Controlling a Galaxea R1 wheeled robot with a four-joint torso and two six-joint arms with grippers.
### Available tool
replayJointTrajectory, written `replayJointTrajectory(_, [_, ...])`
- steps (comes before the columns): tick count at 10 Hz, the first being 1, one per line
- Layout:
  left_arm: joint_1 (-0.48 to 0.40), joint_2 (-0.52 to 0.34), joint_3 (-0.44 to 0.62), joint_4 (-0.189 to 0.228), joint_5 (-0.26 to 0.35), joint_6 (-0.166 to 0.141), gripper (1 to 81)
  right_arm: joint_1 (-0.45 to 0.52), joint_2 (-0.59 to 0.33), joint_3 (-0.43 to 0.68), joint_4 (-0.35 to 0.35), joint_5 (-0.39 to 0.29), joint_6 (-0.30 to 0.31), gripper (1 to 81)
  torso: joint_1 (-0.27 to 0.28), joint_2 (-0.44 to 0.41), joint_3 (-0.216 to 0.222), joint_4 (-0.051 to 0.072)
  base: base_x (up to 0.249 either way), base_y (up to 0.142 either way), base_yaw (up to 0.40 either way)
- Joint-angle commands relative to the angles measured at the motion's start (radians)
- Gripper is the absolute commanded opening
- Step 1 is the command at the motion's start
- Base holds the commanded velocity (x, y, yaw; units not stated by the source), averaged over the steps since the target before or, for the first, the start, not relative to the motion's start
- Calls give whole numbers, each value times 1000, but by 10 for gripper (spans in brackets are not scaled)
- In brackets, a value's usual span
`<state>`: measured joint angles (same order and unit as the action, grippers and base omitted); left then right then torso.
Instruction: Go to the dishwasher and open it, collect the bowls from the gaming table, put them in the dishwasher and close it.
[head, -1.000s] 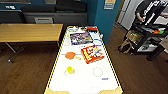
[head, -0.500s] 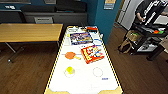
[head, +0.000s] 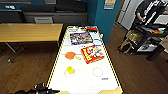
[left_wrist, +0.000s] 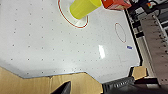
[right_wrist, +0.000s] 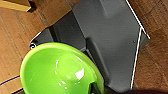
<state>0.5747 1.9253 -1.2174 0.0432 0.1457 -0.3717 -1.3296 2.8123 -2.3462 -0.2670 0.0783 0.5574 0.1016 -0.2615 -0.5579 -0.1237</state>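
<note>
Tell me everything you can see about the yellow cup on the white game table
The yellow cup is a small, plain, bright yellow tumbler, plastic by its look, with smooth sides and no handle. It stands on the white top of the gaming table, inside a thin red circle printed on the surface, toward the table's near end. In the left wrist view it tapers slightly. Nothing touches it; the orange paddle-shaped piece and the red game box lie apart, farther along the table. Its contents cannot be seen.

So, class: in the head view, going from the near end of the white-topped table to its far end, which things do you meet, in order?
Yellow cup → orange paddle → red game box → blue game box → small red box at the far end.
</note>
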Motion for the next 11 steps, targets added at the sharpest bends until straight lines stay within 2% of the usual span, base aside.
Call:
replayJointTrajectory(1, [-273,-48,30,-152,190,-59,811,25,-15,1,-12,-55,-2,10,0,0,0,0,0,0,0])
replayJointTrajectory(3, [-336,-46,21,-152,193,-155,811,28,-12,-5,-12,-57,-2,10,0,0,0,0,0,0,0])
replayJointTrajectory(4, [-353,-35,-2,-151,196,-215,811,28,-8,-11,-12,-57,-2,10,0,0,0,0,0,0,0])
replayJointTrajectory(5, [-367,-17,-29,-146,195,-234,811,29,-2,-21,-12,-57,-2,10,0,0,0,0,0,0,0])
replayJointTrajectory(11, [-405,150,-215,-135,187,-234,811,32,15,-67,-4,-64,4,10,0,0,0,0,0,0,0])
